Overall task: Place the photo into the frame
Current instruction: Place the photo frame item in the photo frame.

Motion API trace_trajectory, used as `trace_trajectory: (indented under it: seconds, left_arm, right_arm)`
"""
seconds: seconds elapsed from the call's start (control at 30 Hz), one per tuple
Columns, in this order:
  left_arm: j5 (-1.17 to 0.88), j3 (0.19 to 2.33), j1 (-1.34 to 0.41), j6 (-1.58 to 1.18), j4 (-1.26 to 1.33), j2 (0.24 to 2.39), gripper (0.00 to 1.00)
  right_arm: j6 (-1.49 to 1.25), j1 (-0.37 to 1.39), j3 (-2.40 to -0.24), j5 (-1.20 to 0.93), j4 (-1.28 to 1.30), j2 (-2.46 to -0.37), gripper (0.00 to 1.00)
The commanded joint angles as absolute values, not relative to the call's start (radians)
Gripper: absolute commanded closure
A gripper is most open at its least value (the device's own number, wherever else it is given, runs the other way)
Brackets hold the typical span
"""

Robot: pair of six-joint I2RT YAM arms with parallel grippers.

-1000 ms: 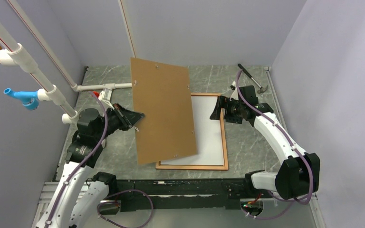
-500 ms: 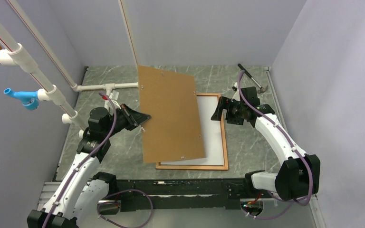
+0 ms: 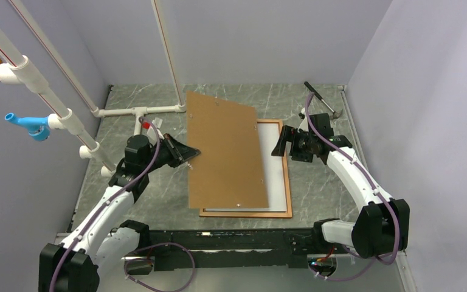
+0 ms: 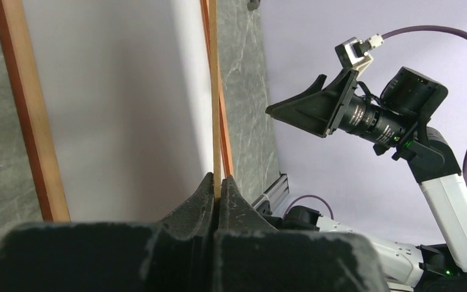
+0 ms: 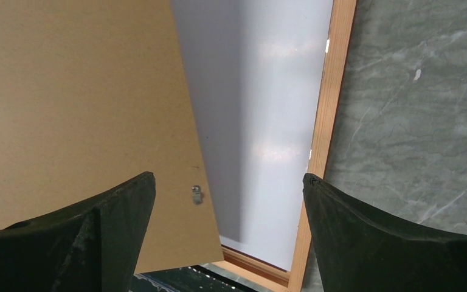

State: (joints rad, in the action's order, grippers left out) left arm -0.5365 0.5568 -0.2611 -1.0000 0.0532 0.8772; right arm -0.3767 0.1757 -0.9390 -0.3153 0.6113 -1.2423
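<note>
The reddish-brown frame (image 3: 288,182) lies flat on the table. The photo (image 3: 275,164) lies inside it, white back up. It also shows in the right wrist view (image 5: 267,121) and in the left wrist view (image 4: 115,91). My left gripper (image 3: 190,154) is shut on the left edge of the brown backing panel (image 3: 226,152) and holds it tilted over the frame's left part. In the left wrist view the panel's edge (image 4: 213,91) sits between the closed fingers. My right gripper (image 3: 278,143) is open and empty above the frame's right rail (image 5: 325,134).
A hammer (image 3: 322,100) lies at the back right. White pipes (image 3: 131,111) run along the left and back. A black rail (image 3: 231,238) lines the near table edge.
My left arm has carried the backing panel to the right and lowered it over the frame. The panel now covers more of the photo. The right arm has barely moved.
</note>
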Motion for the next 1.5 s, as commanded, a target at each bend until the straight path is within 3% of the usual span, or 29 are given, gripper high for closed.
trace_trajectory:
  seconds: [0.0,1.47]
  left_arm:
    - [-0.580,0.570,-0.296,-1.042,0.227,0.915,1.00]
    - [-0.618,0.604,-0.356,-1.075,0.455,1.268,1.00]
  right_arm:
    - [-0.370,0.166,-0.932,-0.318,0.582,-1.215,0.07]
    - [-0.348,0.139,-0.900,-0.310,0.578,-1.236,0.08]
